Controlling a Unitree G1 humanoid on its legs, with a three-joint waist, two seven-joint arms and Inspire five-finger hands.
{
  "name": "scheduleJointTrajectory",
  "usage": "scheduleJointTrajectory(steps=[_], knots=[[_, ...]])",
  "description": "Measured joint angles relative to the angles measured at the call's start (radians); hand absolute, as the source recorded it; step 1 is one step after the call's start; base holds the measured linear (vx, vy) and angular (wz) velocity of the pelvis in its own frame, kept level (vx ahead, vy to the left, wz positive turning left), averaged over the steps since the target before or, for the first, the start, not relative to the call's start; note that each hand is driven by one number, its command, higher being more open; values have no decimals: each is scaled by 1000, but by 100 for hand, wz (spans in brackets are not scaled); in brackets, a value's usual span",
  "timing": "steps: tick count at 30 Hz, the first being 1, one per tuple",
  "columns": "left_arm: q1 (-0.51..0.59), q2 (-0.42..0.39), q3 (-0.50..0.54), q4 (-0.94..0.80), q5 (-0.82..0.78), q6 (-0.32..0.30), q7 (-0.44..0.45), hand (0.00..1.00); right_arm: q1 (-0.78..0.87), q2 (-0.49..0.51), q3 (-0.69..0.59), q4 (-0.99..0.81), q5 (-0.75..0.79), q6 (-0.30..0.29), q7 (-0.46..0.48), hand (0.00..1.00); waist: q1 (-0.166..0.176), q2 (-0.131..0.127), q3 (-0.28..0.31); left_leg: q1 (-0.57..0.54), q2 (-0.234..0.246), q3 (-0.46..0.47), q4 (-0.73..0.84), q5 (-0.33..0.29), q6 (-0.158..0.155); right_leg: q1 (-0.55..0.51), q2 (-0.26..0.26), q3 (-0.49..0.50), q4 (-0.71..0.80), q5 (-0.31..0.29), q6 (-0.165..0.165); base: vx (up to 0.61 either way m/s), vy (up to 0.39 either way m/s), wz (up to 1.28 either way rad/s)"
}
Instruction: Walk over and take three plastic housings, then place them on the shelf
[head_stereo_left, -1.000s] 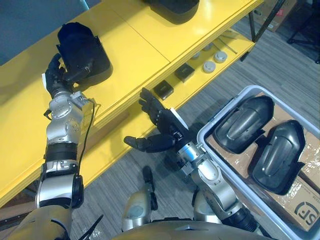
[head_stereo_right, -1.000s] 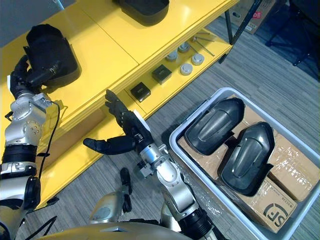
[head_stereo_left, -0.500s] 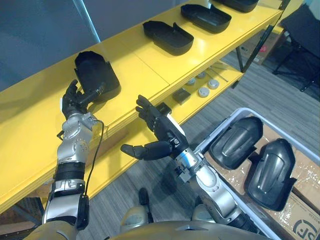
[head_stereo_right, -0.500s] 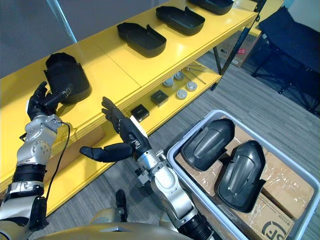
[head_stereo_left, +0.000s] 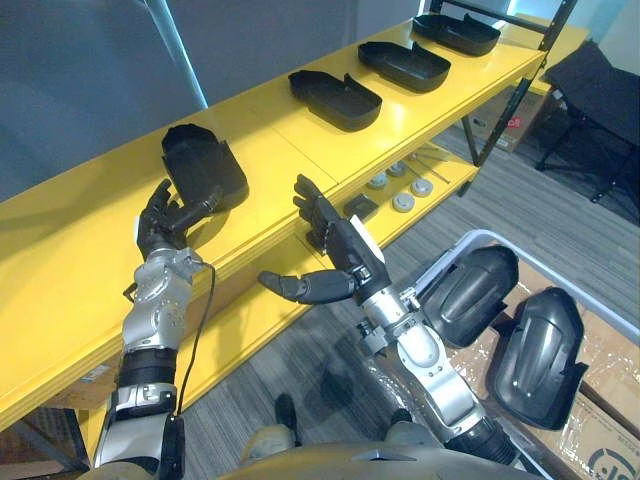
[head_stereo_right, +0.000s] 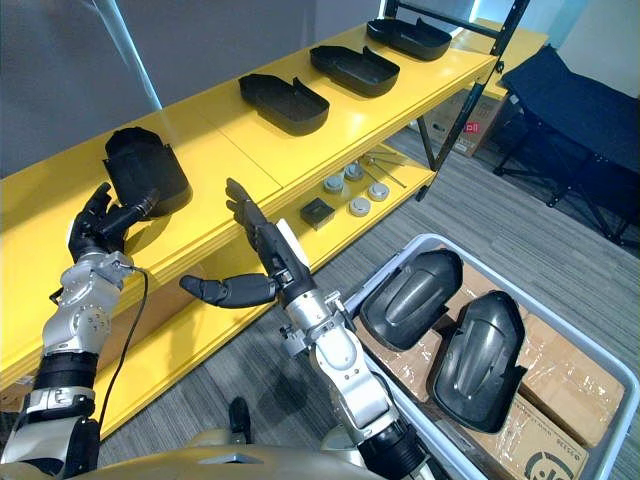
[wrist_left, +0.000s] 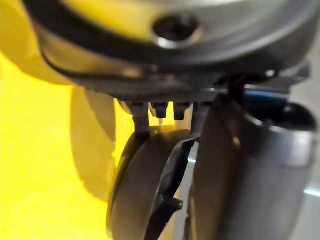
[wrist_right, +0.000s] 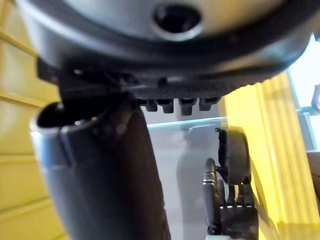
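A black plastic housing (head_stereo_left: 205, 165) lies on the yellow shelf's top board (head_stereo_left: 90, 270). My left hand (head_stereo_left: 162, 228) rests just in front of the housing, open, with its thumb pointing at the near rim. In the left wrist view the housing (wrist_left: 142, 190) shows past the straight fingers (wrist_left: 155, 110). My right hand (head_stereo_left: 338, 255) hovers open and empty before the shelf's front edge, fingers spread. Three more housings (head_stereo_left: 335, 98), (head_stereo_left: 405, 65), (head_stereo_left: 458, 32) lie further along the shelf. Two housings (head_stereo_left: 470, 295), (head_stereo_left: 535, 345) lie in a grey bin (head_stereo_left: 478, 237) on the floor.
The lower shelf board holds a black square part (head_stereo_left: 360, 207) and small round parts (head_stereo_left: 403, 202). Cardboard boxes (head_stereo_left: 600, 450) lie in the bin under the housings. A dark folding chair (head_stereo_left: 600, 85) stands at the far right on the grey floor.
The camera has tilted up, bringing more of the shelf into view. My left hand is still open at the near rim of the housing. The right hand stays open.
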Motion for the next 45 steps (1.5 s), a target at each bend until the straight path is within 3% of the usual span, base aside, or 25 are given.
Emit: scheduleJointTrajectory(steps=[12, 19, 32, 45], knots=[[198, -113, 33, -190, 7, 3, -64, 100, -96, 0, -18, 116, -1, 0, 1, 100, 59, 23, -17, -6, 5, -49, -4, 8, -8, 32, 12, -54, -12, -9, -16, -14, -14, 12], [206, -134, 11, -229, 46, 26, -73, 100, -107, 1, -19, 119, -1, 1, -5, 100, 75, 19, -22, -8, 6, -53, -4, 9, -10, 31, 12, -56, -11, -9, -16, -17, -2, 2], [207, -135, -27, -256, 86, 30, -79, 100, -105, 2, -87, 128, 0, 4, 7, 100, 74, 9, -42, -6, 9, -26, -1, 9, -9, 17, 12, -26, -13, 4, -15, -8, 0, -6], [206, -134, -54, -271, 128, 41, -60, 100, -4, 2, -107, 52, 23, 9, 136, 100, 52, 0, -47, -1, 14, 2, -3, -1, -21, 2, 13, 0, -14, 4, -14, -3, 0, -5]])
